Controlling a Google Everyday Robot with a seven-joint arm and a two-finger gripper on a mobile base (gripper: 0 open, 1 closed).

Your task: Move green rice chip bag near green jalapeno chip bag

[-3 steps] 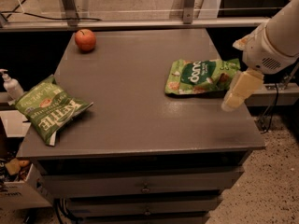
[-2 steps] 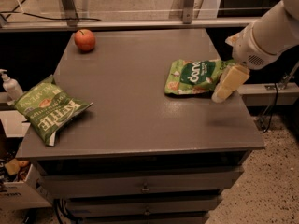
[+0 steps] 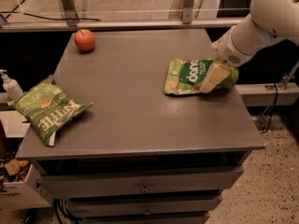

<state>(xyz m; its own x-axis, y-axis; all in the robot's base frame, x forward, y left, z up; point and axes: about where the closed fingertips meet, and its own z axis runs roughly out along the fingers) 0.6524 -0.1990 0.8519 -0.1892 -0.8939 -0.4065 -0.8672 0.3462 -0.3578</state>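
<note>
1. Dark grey table (image 3: 140, 120) with drawers (image 3: 145, 186) beneath it fills most of the view. A metal rail runs behind it, and a round red apple (image 3: 84, 40) sits near the far left corner.
2. We see the bright green crinkly rice chip bag (image 3: 187, 76), with its dark green oval logo, lying flat close to the table's right edge. The paler green jalapeno chip bag (image 3: 49, 110), with white "KETTLE" block lettering, lies at the front left, partly hanging over the left edge. The two bags are well apart, with a stretch of bare tabletop between them.
3. A second ago the robot's cream-coloured tool (image 3: 212, 78) hung to the right of the rice bag, clear of it. It then drew up to the bag's right edge, and now it sits over the right end of the bag, covering part of it. The white arm (image 3: 261, 22) has swung in from the right with it.
4. The tool is still mostly open, but we cannot tell whether it touches the foil or only hovers above it.
5. Neither bag has shifted over these moments, and the apple has stayed put.
6. We judge that the reach is ending and the grasp is the step in hand. The carry leftward to the jalapeno bag is all still to do.
7. We think a slippery, puffy bag this near the right edge could slide off if nudged rather than gripped.
</note>
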